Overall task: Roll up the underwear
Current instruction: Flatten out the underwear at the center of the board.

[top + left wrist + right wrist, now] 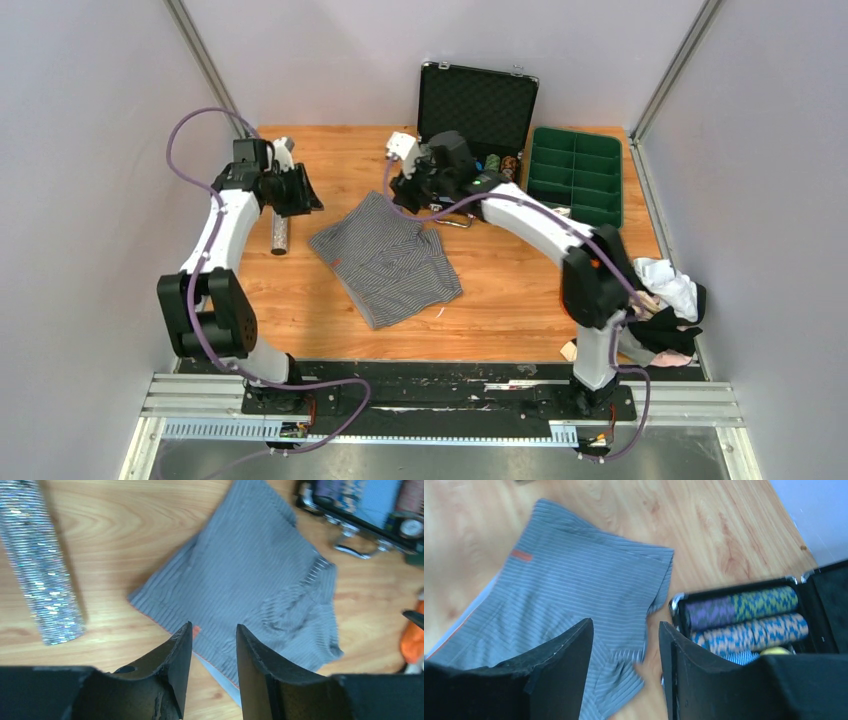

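Grey-and-white pinstriped cloth boxers (385, 258): spread flat mid-surface, not yet rolled.
Heap of white, black and pink underwear (668, 310): bunched at the right edge.
Left claw (214, 627): parted, empty.
Right claw (625, 622): parted, empty.
Progress: seemingly early, with all rolling left to do.

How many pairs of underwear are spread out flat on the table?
1. The pinstriped underwear lies flat in the middle of the table. A bunched heap of clothes at its right edge may hide more, but none there is spread out.
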Controlling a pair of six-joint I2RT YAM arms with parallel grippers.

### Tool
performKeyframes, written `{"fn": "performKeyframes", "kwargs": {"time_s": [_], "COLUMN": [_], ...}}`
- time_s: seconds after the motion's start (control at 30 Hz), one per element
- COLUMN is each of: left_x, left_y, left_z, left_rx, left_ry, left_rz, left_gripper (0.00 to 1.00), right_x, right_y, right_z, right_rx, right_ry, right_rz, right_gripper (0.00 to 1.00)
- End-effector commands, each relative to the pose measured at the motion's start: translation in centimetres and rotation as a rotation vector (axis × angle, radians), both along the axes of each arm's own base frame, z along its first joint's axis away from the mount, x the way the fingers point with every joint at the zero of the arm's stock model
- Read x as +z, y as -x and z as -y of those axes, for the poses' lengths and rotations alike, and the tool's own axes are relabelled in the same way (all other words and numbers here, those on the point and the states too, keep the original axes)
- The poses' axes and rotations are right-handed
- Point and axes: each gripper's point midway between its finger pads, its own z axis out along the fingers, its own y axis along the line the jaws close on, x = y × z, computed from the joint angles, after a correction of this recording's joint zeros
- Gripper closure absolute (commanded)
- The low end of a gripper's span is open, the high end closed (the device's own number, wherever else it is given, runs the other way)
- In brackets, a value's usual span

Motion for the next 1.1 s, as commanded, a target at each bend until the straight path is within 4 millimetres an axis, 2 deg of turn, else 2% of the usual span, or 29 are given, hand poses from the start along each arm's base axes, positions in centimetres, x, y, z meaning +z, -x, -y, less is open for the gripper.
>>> {"fn": "performKeyframes", "kwargs": {"time_s": [0.0, 0.07, 0.1, 0.13, 0.17, 0.2, 0.23, 0.27, 0.3, 0.4, 0.5, 0.57, 0.7, 0.83, 1.07], "left_x": [0.0, -1.8, -2.0, -2.8, -2.8, -3.4, -3.5, -4.2, -4.3, -6.1, -7.9, -8.8, -10.6, -11.3, -15.0], "left_y": [4.6, 6.9, 7.4, 8.9, 9.2, 10.7, 11.0, 12.4, 12.4, 13.6, 15.1, 16.3, 19.3, 19.6, 21.5], "left_z": [5.1, 7.2, 8.1, 9.5, 10.5, 11.8, 12.6, 13.6, 14.1, 15.1, 16.4, 16.6, 15.3, 14.5, 12.0], "left_rx": [-0.143, -0.179, -0.200, -0.222, -0.252, -0.286, -0.312, -0.332, -0.352, -0.384, -0.416, -0.420, -0.359, -0.299, -0.182], "left_ry": [0.231, 0.302, 0.333, 0.357, 0.376, 0.386, 0.394, 0.404, 0.418, 0.403, 0.403, 0.388, 0.338, 0.289, 0.146], "left_rz": [-0.070, -0.144, -0.150, -0.186, -0.170, -0.194, -0.184, -0.212, -0.197, -0.225, -0.272, -0.312, -0.402, -0.415, -0.584], "left_gripper": [0.54, 0.56, 0.57, 0.58, 0.58, 0.59, 0.59, 0.59, 0.59, 0.59, 0.60, 0.64, 0.71, 0.74, 0.76], "right_x": [-1.8, -3.9, -4.7, -5.5, -6.1, -6.9, -7.5, -8.3, -8.9, -11.1, -12.4, -13.2, -13.8, -14.3, -17.2], "right_y": [7.0, 9.4, 10.5, 11.7, 12.7, 13.8, 14.6, 15.3, 15.9, 17.1, 17.2, 16.9, 16.3, 16.1, 16.6], "right_z": [4.5, 6.6, 7.6, 8.4, 9.1, 9.8, 10.5, 11.0, 11.5, 12.4, 12.7, 12.9, 13.2, 13.5, 15.9], "right_rx": [0.105, 0.102, 0.092, 0.089, 0.089, 0.089, 0.087, 0.090, 0.093, 0.093, 0.078, 0.052, 0.019, -0.008, -0.059], "right_ry": [0.014, 0.061, 0.075, 0.086, 0.094, 0.107, 0.119, 0.132, 0.145, 0.179, 0.197, 0.212, 0.201, 0.201, 0.280], "right_rz": [-0.155, -0.199, -0.221, -0.247, -0.269, -0.292, -0.308, -0.323, -0.335, -0.375, -0.404, -0.423, -0.478, -0.509, -0.541], "right_gripper": [0.49, 0.51, 0.53, 0.53, 0.54, 0.55, 0.56, 0.56, 0.56, 0.57, 0.58, 0.59, 0.60, 0.60, 0.61]}}
